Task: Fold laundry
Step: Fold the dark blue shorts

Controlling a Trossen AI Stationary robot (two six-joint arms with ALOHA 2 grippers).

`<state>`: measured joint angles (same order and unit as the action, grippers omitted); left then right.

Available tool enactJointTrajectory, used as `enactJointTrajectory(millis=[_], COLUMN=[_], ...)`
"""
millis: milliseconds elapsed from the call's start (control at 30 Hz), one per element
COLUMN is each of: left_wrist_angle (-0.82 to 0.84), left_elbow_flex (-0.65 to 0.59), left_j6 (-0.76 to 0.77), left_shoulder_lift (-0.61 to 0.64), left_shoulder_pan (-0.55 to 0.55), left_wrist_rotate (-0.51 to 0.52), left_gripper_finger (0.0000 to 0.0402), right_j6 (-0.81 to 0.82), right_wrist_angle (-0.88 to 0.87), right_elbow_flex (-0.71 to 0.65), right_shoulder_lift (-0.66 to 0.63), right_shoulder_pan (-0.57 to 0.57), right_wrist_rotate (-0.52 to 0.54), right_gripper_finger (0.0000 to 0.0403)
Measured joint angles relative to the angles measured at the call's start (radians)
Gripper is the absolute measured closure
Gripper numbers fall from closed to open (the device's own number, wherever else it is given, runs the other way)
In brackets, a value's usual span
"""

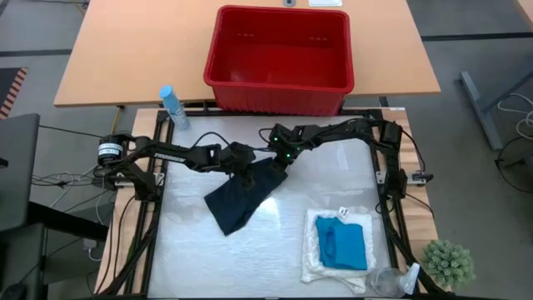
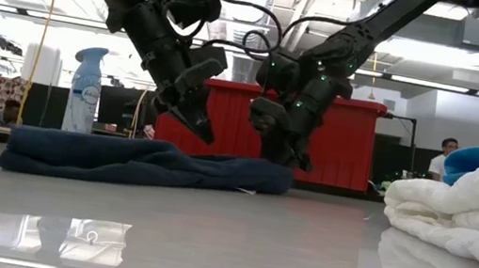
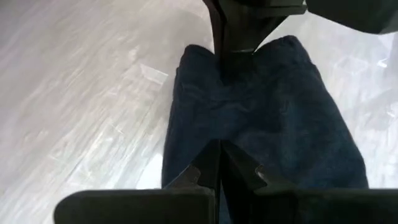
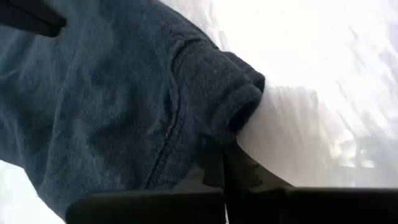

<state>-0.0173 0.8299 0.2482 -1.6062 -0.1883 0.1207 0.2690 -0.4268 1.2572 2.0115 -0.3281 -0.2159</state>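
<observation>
Two sets of jaws, both closed, the right at the far edge of the dark navy garment (image 1: 241,196), the left over its middle. Left gripper (image 1: 247,173): jaws pressed together, tips over the middle of the cloth in its own wrist view; a pinch of fabric looks likely but cannot be confirmed. Right gripper (image 1: 279,162): jaws closed at a rolled hem or cuff of the same garment, apparently nipping its corner. Placement judged deliberate: the right gripper's hold on one edge lets that edge be lifted and carried over for a fold.

One dark navy garment: lies flat and long on the worktop (image 1: 275,250), middle-left, part-folded, running toward the near side from the grippers.

One cream-white cloth (image 1: 321,258): near right corner, folded, serving as base of a finished stack. One turquoise garment (image 1: 343,243): folded, resting on top of it, well apart from the work.

One red basket (image 1: 279,50): beyond the worktop, nothing visible inside.

One spray bottle (image 1: 172,106): far left corner.
</observation>
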Motion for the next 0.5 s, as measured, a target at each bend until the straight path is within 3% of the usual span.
enactJointTrajectory(millis=[267, 433, 500], left_wrist_angle=[0.115, 0.086, 0.000], left_elbow_flex=[0.023, -0.007, -0.040], left_j6=[0.010, 0.046, 0.066], left_shoulder_lift=[0.060, 0.075, 0.054], left_shoulder_pan=[0.001, 0.043, 0.064], left_wrist_rotate=[-0.012, -0.022, 0.001], left_gripper_finger=[0.0401, 0.0401, 0.0401], right_j6=[0.020, -0.005, -0.012], right_wrist_angle=[-0.111, -0.166, -0.189], right_elbow_flex=[-0.007, -0.008, -0.008], right_shoulder_lift=[-0.084, -0.135, -0.151], right_shoulder_pan=[-0.077, -0.120, -0.126], right_wrist_rotate=[0.007, 0.022, 0.021], right_gripper_finger=[0.0394, 0.0394, 0.0394])
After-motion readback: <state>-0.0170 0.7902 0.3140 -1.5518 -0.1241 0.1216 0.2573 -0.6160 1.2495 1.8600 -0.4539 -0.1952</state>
